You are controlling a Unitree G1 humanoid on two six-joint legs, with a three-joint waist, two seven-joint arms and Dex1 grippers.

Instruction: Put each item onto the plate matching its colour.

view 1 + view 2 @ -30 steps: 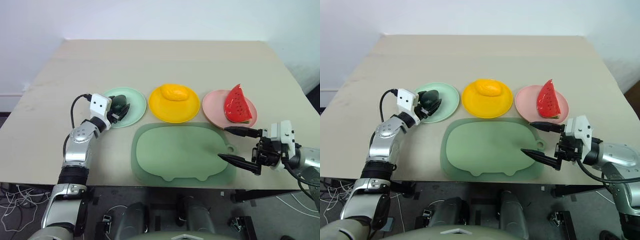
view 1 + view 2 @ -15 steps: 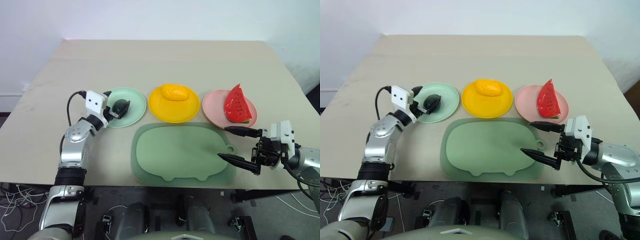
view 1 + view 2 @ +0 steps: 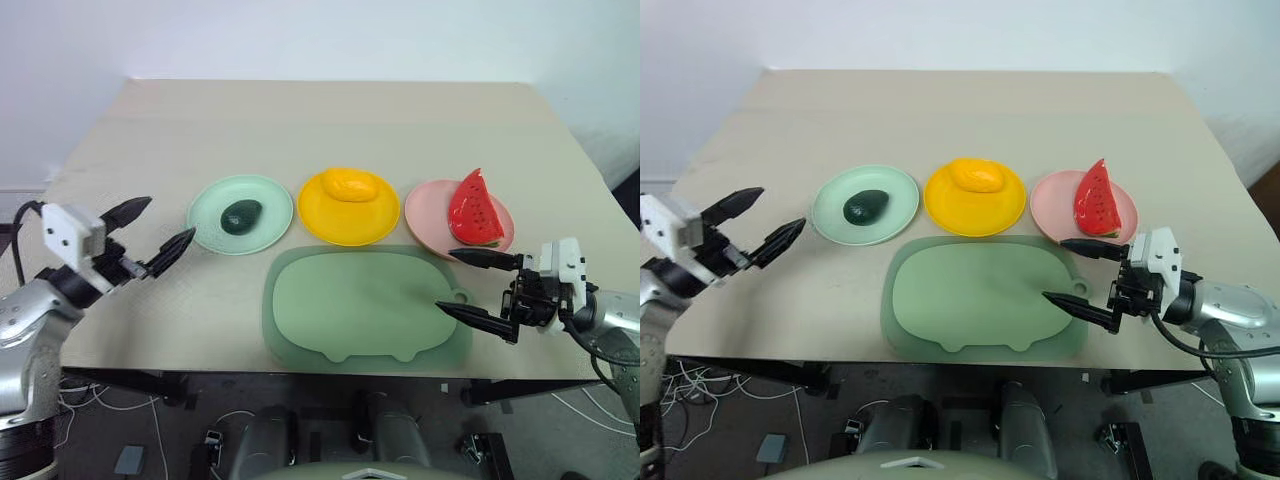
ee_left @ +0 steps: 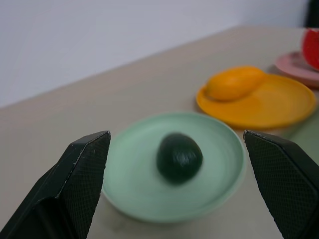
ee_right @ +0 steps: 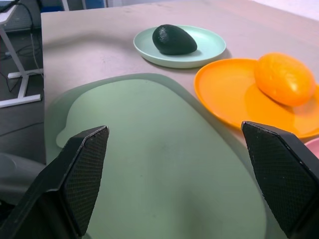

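1. Avocado [image 3: 241, 215], small and dark green, lies on the mint green plate [image 3: 269, 201], about at its middle.
2. Yellow mango-like fruit [image 3: 349, 185] lies on the yellow plate [image 3: 347, 226], toward its far side.
3. Red watermelon wedge [image 3: 474, 209] with black seeds rests on the pink plate [image 3: 427, 215], on its right part.
4. The three plates stand in one row on the bench [image 3: 330, 120], with the pale green pig-shaped board [image 3: 360, 305] just in front of them.
5. The left end effector [image 3: 146, 236] has its two black fingers spread wide and holds nothing. It hangs over the left side of the bench, apart from the mint green plate.
6. The right end effector [image 3: 468, 287] is also spread wide and empty. It hovers over the right edge of the board, near the pink plate.
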